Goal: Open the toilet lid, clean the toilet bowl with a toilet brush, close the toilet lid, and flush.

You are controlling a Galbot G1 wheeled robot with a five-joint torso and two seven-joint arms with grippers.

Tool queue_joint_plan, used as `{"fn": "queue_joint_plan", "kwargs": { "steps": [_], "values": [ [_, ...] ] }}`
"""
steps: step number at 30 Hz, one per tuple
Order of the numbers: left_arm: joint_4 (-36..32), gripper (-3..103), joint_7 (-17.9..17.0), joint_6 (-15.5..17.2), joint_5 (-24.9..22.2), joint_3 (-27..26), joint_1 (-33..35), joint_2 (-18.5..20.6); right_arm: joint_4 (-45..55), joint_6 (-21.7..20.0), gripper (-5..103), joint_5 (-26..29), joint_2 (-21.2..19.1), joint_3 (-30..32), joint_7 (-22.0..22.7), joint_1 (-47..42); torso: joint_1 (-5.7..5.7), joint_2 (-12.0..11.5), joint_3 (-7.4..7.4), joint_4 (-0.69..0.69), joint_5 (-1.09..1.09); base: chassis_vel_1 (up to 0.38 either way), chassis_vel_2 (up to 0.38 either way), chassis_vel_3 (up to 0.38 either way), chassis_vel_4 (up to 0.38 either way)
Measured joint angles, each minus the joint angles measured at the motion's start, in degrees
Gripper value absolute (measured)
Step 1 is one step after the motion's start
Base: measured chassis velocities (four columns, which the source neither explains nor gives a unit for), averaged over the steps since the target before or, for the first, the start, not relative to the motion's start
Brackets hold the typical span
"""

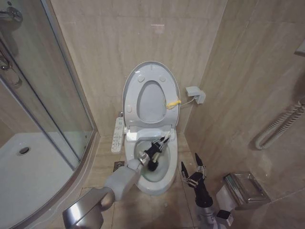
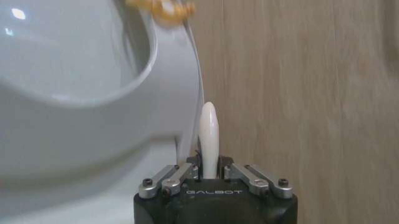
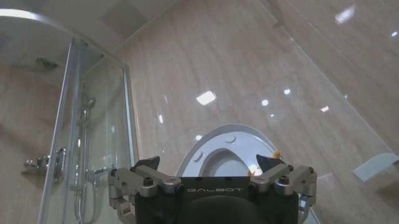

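Note:
The toilet lid [image 1: 143, 71] stands raised against the wall with the ring seat [image 1: 164, 114] up against it and a yellow tag [image 1: 172, 102] at its edge. Below it the toilet bowl [image 1: 155, 190] lies open. My left gripper [image 1: 161, 144] reaches into the bowl and is shut on the toilet brush. The brush's white handle [image 2: 209, 133] sticks out past the fingers toward the lid [image 2: 181, 70]. A dark shape [image 1: 153, 165], apparently the bristle head, sits low in the bowl under the wrist. My right gripper [image 1: 192, 168] stands open and upright beside the bowl's right side, holding nothing, as the right wrist view also shows for this gripper [image 3: 209, 164].
A curved glass shower enclosure [image 1: 52, 95] and its white tray [image 1: 28, 176] take up the left. A control panel [image 1: 117, 135] hangs at the bowl's left side. A wall socket [image 1: 196, 94] sits right of the lid, and a metal toilet-paper holder is mounted on the wall at right.

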Motion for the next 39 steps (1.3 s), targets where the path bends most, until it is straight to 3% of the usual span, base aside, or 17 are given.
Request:
{"fn": "queue_joint_plan", "kwargs": {
  "steps": [7,14,22,26,31,39],
  "values": [
    [0.3,18,0.7,-0.3,-1.5,-0.6,-1.5,-2.3,0.0,0.0,100,0.0,-0.3,0.2,0.0,-0.1,0.00,0.0,-0.01,-0.05,0.00,0.000,0.000,0.000,0.000],
    [2.9,18,0.4,0.4,0.9,-0.8,0.5,-1.3,-0.2,-0.1,100,0.6,-0.5,0.6,0.0,0.1,0.00,0.0,0.00,0.04,0.01,0.000,0.000,0.000,0.000],
    [-1.1,18,0.1,-0.1,0.2,-1.0,-1.4,-3.3,-0.6,-0.1,100,0.1,0.3,0.3,0.0,0.3,0.00,0.0,-0.01,-0.08,0.00,0.000,0.000,0.000,0.000],
    [1.4,18,0.0,0.0,1.8,-1.1,-0.6,-3.3,-0.5,-0.1,100,0.1,0.2,0.4,-0.1,0.1,0.00,0.0,0.00,-0.01,0.02,0.000,0.000,0.000,0.000],
    [0.8,18,-0.6,0.3,2.6,-0.8,1.7,-0.6,-0.8,0.0,100,0.4,0.0,0.6,-0.3,0.0,0.00,0.0,0.00,0.04,0.01,0.000,0.000,0.000,0.000],
    [-2.1,18,-0.7,-0.3,1.7,-1.4,-0.6,-2.4,-0.7,0.0,100,-0.1,0.9,0.3,-0.3,0.1,0.00,0.0,-0.01,-0.05,0.00,0.000,0.000,0.000,0.000]
  ]
}}
